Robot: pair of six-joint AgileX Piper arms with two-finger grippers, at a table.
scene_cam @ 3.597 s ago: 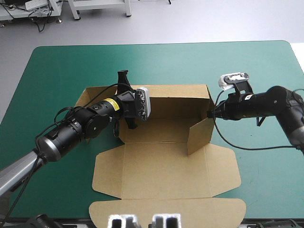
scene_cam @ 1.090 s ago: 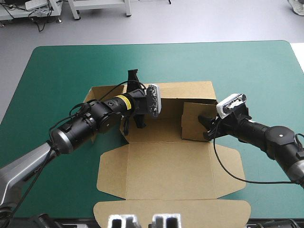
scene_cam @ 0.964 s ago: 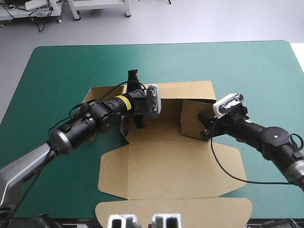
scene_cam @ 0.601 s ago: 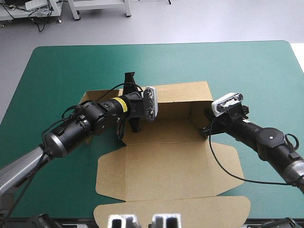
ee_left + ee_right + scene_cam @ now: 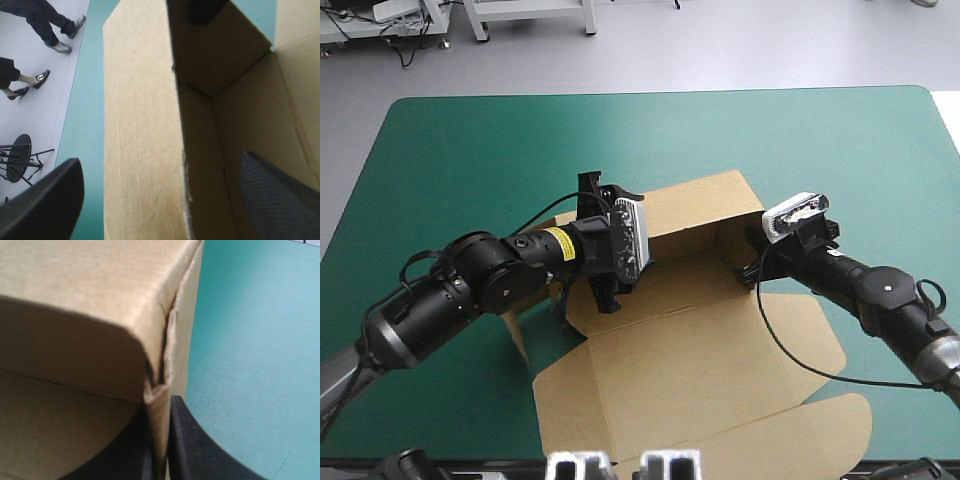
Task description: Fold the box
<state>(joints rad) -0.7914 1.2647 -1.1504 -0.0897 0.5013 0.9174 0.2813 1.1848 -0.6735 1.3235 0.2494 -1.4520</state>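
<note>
Brown board takes up the middle of the teal-green bench [image 5: 440,150]. The box [image 5: 690,350] lies skewed there, with its long back wall and one end wall raised and its lid and flaps spread flat toward the near edge.

In the high view your left claw [image 5: 610,245] sits at the back wall, toward that wall's left end, with the tray floor just beside it. A yellow label [image 5: 557,243] rings the left arm just behind the claw, and the dark print on it is too small to read. Your right claw [image 5: 750,262] is at the raised end wall, at its near corner. The lid's right flap lies just beside and below it.

In the left wrist view the left claw [image 5: 160,160] is spread, its black fingers [image 5: 45,205] wide apart. The back wall of the box [image 5: 140,125] runs straight ahead between them, showing plain brown faces. One finger hangs on the wall's outer side over bare bench [image 5: 85,125], and the other hangs inside the tray over the floor panel. You cannot tell whether either finger touches the board. Ahead of the claw the back wall meets the end wall at a corner.

In the right wrist view the right claw [image 5: 160,440] is pinching the box [image 5: 75,315]. Its fingers are all but pressed together, with an upright edge of board between them. Ahead of the claw the board bends over into a panel with a rounded corner. Bare bench [image 5: 250,340] lies beside the claw on the outer side.
</note>
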